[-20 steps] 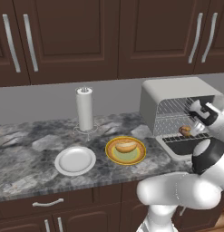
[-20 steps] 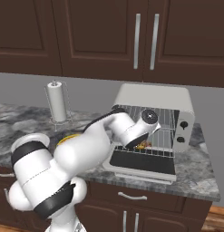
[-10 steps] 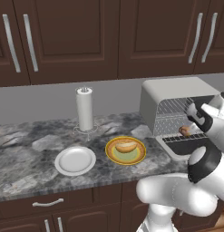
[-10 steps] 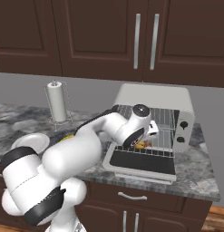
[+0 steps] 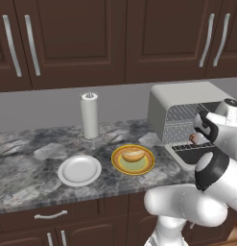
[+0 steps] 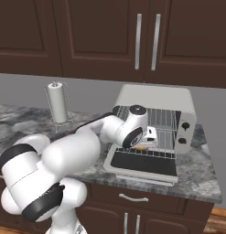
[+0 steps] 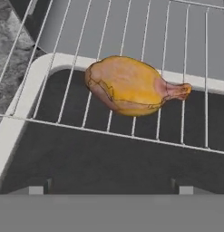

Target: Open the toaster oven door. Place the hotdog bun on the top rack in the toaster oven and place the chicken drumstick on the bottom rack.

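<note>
Door [image 6: 142, 163] down, drumstick [image 7: 129, 86] lying free on bottom rack [image 7: 63, 90], claw [image 6: 150, 135] spread empty; bun [image 5: 133, 155] left on plate [image 5: 148, 166], top rack [image 6: 165, 119] bare.

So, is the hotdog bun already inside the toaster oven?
No, the hotdog bun lies on the yellow plate on the counter, left of the toaster oven.

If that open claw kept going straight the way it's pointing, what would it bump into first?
Probably the chicken drumstick lying on the bottom rack, which sits ahead of the open gripper; depth is hard to judge.
</note>
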{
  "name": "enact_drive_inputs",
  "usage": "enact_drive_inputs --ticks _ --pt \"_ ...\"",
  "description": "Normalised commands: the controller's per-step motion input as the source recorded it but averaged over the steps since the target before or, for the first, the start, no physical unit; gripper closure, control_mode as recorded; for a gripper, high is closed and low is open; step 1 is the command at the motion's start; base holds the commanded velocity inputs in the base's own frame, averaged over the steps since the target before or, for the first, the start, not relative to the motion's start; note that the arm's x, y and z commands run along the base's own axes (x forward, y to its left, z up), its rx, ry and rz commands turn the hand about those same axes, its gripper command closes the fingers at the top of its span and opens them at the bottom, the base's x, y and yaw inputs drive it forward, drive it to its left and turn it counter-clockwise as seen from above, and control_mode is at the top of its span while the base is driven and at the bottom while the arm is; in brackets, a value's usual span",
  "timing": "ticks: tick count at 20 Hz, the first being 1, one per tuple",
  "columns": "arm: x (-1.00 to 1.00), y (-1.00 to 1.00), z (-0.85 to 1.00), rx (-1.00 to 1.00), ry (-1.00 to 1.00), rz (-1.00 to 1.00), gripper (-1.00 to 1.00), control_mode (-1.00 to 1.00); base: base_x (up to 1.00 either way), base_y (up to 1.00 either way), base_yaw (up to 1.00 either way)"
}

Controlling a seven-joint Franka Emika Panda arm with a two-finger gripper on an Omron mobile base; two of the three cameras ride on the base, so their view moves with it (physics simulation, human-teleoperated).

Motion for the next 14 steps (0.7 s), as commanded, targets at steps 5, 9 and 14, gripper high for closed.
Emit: enact_drive_inputs --ticks 5,9,14 --pt "0.0 -0.11 -0.31 0.07 0.04 -0.14 -1.0 -1.0 0.0 0.0 0.0" --pt "-0.04 -0.05 -0.35 0.05 0.0 -0.12 -1.0 -1.0 0.0 0.0 0.0" --pt "-0.07 0.0 -0.32 0.01 0.0 -0.18 -1.0 -1.0 0.0 0.0 0.0"
